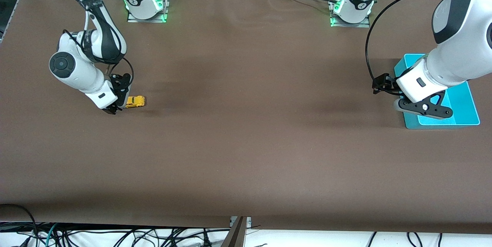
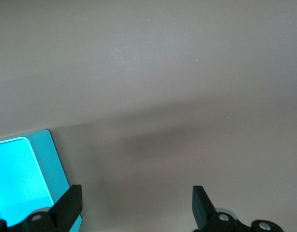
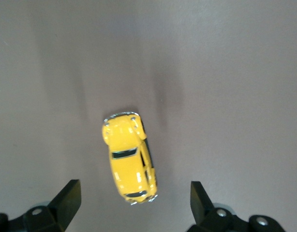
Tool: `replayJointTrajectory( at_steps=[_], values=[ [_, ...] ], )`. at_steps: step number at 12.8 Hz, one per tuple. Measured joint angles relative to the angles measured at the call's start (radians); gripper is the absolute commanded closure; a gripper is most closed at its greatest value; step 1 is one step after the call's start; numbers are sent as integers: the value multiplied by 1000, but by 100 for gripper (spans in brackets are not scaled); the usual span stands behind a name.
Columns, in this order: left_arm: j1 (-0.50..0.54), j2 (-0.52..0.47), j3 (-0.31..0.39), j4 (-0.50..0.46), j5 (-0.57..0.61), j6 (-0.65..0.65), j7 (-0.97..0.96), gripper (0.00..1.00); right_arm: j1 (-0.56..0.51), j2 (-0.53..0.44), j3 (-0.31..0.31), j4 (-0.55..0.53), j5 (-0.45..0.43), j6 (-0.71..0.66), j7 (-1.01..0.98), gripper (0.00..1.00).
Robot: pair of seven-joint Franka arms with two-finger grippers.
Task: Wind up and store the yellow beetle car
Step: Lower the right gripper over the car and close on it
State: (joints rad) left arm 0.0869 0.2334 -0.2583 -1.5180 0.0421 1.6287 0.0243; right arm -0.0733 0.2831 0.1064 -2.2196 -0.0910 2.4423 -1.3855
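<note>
Risk was mainly a bad pinch: the right gripper (image 3: 131, 205) hung w/ fingers spread wide just beside the yellow beetle car (image 1: 135, 101), which sat on its wheels on the table (image 1: 246, 143) toward the right arm's end, well apart from the teal tray (image 1: 467, 108). Car looked tiny and rounded, lying skewed btwn the jaws, so an off-centre close could've squirted it away or rolled it. Left gripper (image 2: 136, 205) waited over the tray's edge, fingers also apart, holding nothing.

Right gripper (image 3: 131, 205) low, jaws spread, left gripper (image 2: 136, 208) waiting, jaws spread
</note>
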Motion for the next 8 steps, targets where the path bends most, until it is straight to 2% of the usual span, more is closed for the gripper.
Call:
replayJointTrajectory(
  at_steps=[3,8],
  values=[
    [0,1,0,0,0,0,0,0,-17,46,0,0,0,54,-39,1],
    [0,1,0,0,0,0,0,0,-19,66,4,-12,0,85,-41,3]
  ],
)
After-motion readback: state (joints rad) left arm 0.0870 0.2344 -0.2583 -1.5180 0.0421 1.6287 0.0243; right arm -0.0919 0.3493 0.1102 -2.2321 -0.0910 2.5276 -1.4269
